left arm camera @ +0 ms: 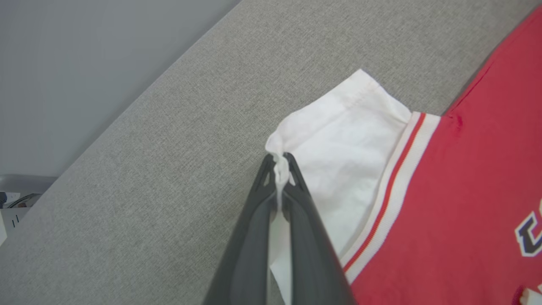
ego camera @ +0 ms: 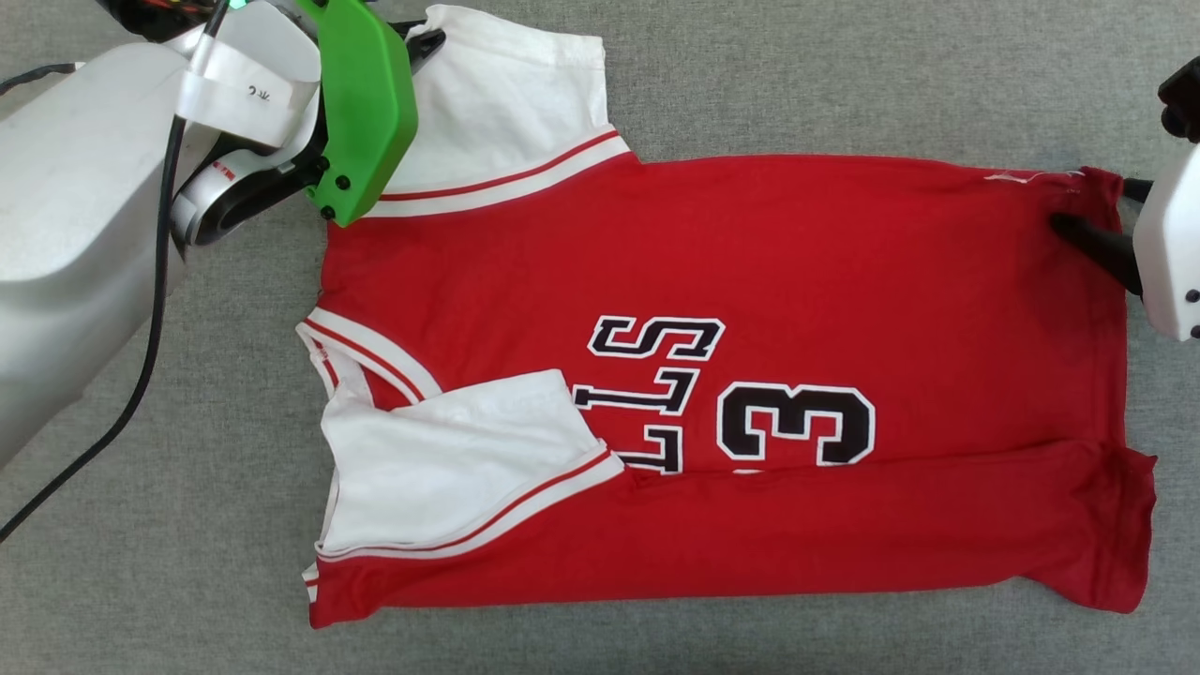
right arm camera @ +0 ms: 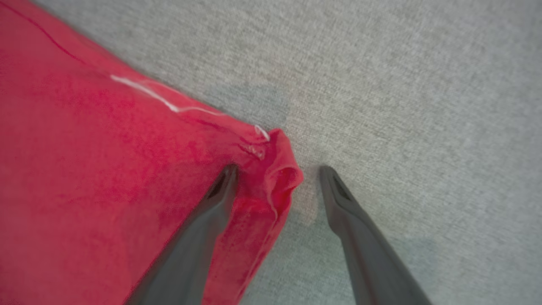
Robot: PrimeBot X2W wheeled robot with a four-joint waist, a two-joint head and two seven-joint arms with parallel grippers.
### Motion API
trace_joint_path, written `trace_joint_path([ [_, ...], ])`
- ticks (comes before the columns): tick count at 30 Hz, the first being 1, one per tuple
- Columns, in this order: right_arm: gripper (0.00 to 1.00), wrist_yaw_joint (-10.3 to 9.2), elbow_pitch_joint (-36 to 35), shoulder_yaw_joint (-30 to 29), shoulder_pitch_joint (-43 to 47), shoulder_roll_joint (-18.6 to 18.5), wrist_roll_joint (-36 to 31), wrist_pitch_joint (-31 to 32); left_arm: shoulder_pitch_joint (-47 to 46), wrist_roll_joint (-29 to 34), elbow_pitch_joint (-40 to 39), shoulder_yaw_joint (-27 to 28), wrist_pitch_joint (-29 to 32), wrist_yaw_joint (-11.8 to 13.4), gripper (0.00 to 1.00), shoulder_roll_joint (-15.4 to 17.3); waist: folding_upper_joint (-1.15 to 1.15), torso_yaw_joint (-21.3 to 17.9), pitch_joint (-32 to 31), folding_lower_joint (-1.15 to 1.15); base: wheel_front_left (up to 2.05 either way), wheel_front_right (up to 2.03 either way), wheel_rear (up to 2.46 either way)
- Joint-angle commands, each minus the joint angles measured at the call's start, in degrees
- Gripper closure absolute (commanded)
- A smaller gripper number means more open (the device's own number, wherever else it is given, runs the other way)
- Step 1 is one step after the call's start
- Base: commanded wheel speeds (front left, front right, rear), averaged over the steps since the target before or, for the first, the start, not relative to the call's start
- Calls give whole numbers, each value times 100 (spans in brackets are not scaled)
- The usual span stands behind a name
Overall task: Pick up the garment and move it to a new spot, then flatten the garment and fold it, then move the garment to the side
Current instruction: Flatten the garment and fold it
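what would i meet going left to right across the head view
left forearm → green wrist cover → garment → right end effector, open at the garment's right edge

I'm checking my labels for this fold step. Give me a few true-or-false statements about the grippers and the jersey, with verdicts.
1. The left gripper is shut on the far white sleeve. True.
2. The right gripper is shut on the hem of the garment. False: it is open and straddles the hem corner, one finger over the red cloth, the other over the grey surface.
3. The near white sleeve lies folded over the chest, covering part of the lettering. True.
4. The garment lies on a wooden table. False: it lies on a grey cloth surface.
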Motion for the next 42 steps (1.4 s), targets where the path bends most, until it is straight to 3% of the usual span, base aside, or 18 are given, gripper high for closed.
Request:
trace_joint_path([
  [1, 100, 3, 203, 330, 232, 253, 86, -46, -34, 71, 43, -13, -70, -15, 100, 12, 0, -10, -34, 0, 0, 0, 0],
  [9, 100, 3, 189, 323, 38, 89, 158, -981, 231, 65, 159, -60, -422, -12, 100, 165, 0, -112, -538, 0, 0, 0, 0],
  [15, 100, 3, -22, 320, 265, -56, 157, -1702, 711, -11, -144, -47, -802, 163, 100, 384, 0, -110, -1058, 0, 0, 0, 0],
  [31, 100, 3, -464, 262, 1849, -344, 330, -2534, 2795, -448, -2006, -223, -1368, 1387, 100, 1617, 0, -63, -2094, 0, 0, 0, 0],
  [36, 100, 3, -567, 160, 2550, -320, 455, -2660, 3722, -649, -2475, -332, -1569, 1824, 100, 1830, 0, -55, -2281, 0, 0, 0, 0],
  [42, 100, 3, -487, 53, 3065, -201, 522, -2700, 4414, -724, -2476, -404, -1682, 1899, 100, 1656, 0, -24, -2230, 0, 0, 0, 0],
])
